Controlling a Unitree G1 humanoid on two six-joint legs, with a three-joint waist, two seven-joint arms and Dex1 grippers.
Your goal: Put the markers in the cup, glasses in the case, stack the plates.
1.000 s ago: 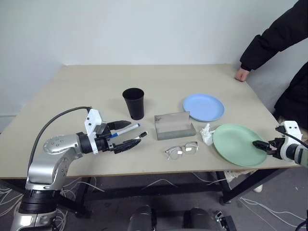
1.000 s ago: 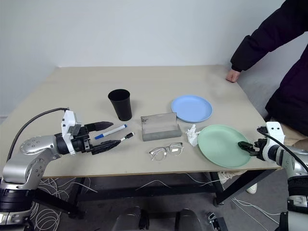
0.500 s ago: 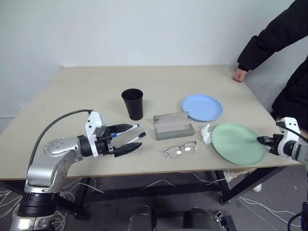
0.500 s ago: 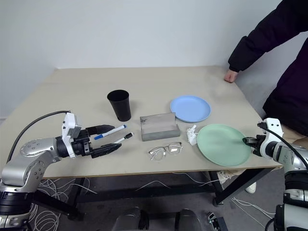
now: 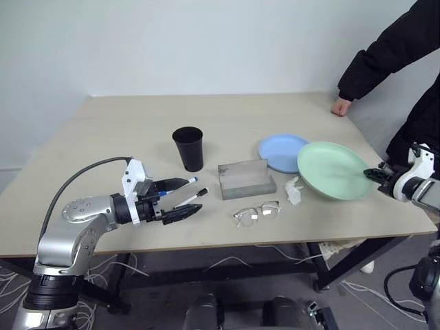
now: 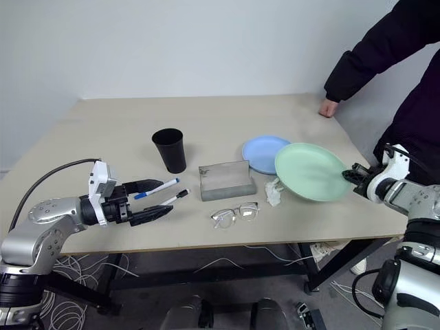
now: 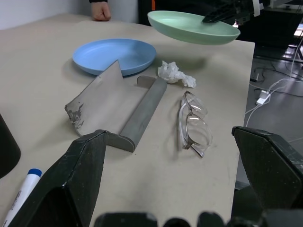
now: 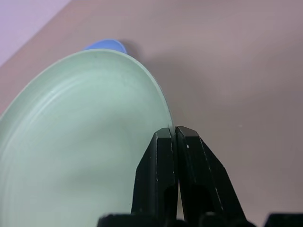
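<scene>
With the right gripper (image 6: 352,174) clamped on the rim of the green plate (image 6: 311,172), airborne at right of frame, keep it level and lower it centered onto the blue plate (image 6: 260,152).

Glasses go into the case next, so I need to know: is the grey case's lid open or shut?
Open. The grey case shows its lid raised off the base, the inside laid bare; the glasses lie beside it on the table.

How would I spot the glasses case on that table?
Start at the black cup near the middle of the table. Between it and the blue plate sits a grey oblong case, lid raised. It is the only boxy thing there, with eyeglasses lying just before it.
</scene>
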